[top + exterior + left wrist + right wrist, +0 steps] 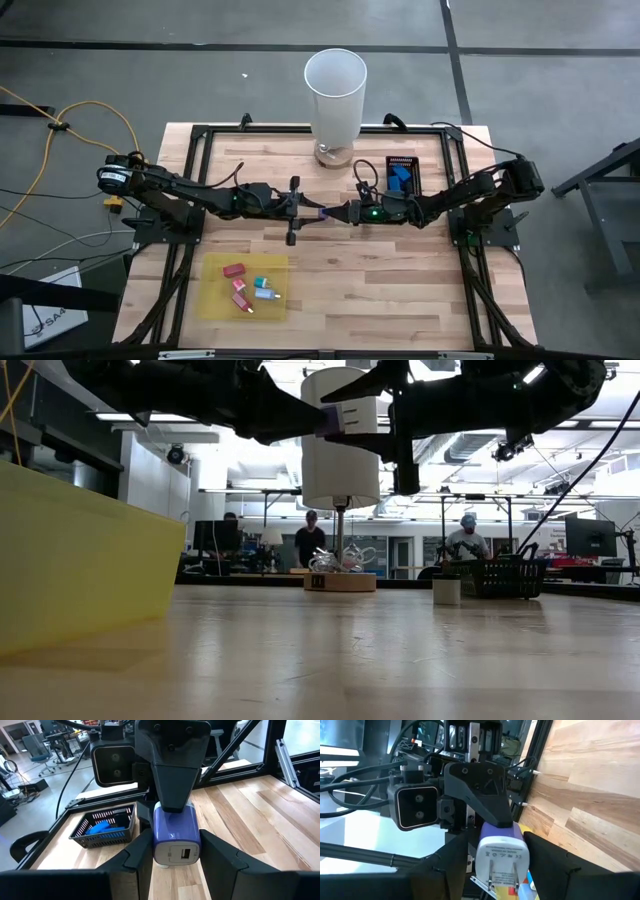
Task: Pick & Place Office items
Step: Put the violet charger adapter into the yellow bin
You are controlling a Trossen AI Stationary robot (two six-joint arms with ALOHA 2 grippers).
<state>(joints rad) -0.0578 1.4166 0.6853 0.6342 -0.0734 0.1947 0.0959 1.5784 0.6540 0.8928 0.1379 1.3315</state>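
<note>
A purple power adapter [175,837] hangs in mid-air over the table's middle [325,213], its port end toward the table's left and its pronged white end [502,857] toward the right. My left gripper [176,832] comes in level from the left and is shut on it. My right gripper [496,840], rolled on its side, reaches in level from the right. It is open, one finger above and one below the pronged end, with a gap showing on one side. Several small red, pink and teal office items [248,285] lie in a yellow bin [215,300]. My left gripper pinches the adapter's two flat sides [156,845] between its two fingers [142,852], at the port end. The fingers lie level and come from the table's left. The adapter sits level, lifted well clear of the table.
A tall white cylinder [335,95] stands at the far edge's middle. A black basket [402,175] with a blue piece sits right of it. A small whitish round piece [446,591] stands on the table. People [311,540] are in the room beyond.
</note>
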